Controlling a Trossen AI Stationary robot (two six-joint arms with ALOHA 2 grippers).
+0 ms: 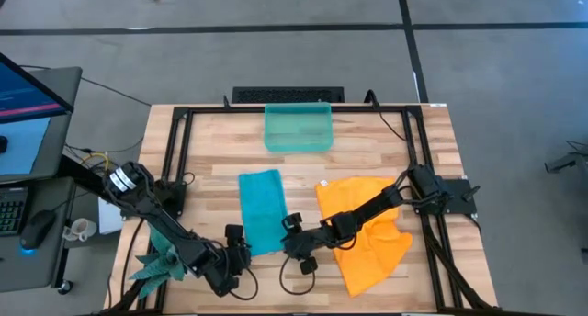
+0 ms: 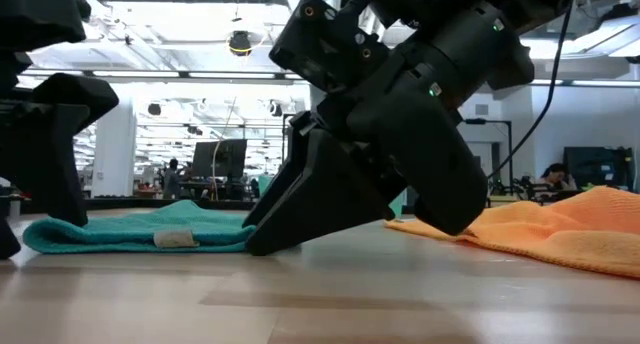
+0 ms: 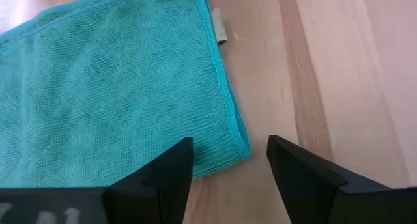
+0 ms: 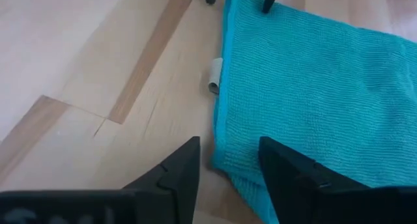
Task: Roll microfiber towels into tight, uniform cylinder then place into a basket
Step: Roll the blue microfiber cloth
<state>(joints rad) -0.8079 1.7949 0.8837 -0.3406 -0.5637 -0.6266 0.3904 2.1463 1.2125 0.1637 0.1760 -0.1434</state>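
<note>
The teal-blue towel (image 1: 262, 210) lies flat on the table (image 1: 367, 160) as a folded strip, with a small white tag (image 4: 215, 77) on its near edge. The orange towel (image 1: 367, 235) lies rumpled to its right. The basket (image 1: 298, 128) stands at the far middle. My left gripper (image 3: 228, 165) is open, low over the strip's near left corner (image 3: 238, 146). My right gripper (image 4: 228, 160) is open, its fingers on either side of the near right corner (image 4: 221, 160). Both slant down toward each other. My left gripper has one finger (image 3: 166, 175) over the teal-blue towel's near edge; I cannot tell whether it touches the cloth. My right gripper has a fingertip (image 2: 258, 246) down at the tabletop by the towel's near end (image 2: 235, 239); I cannot tell whether it touches the cloth.
A teal spiky plant figure (image 1: 158, 261) lies at the near left under the left arm. Black frame rails (image 1: 175, 160) run along the table's left, right and far sides. Bare wood shows between the basket and the towels.
</note>
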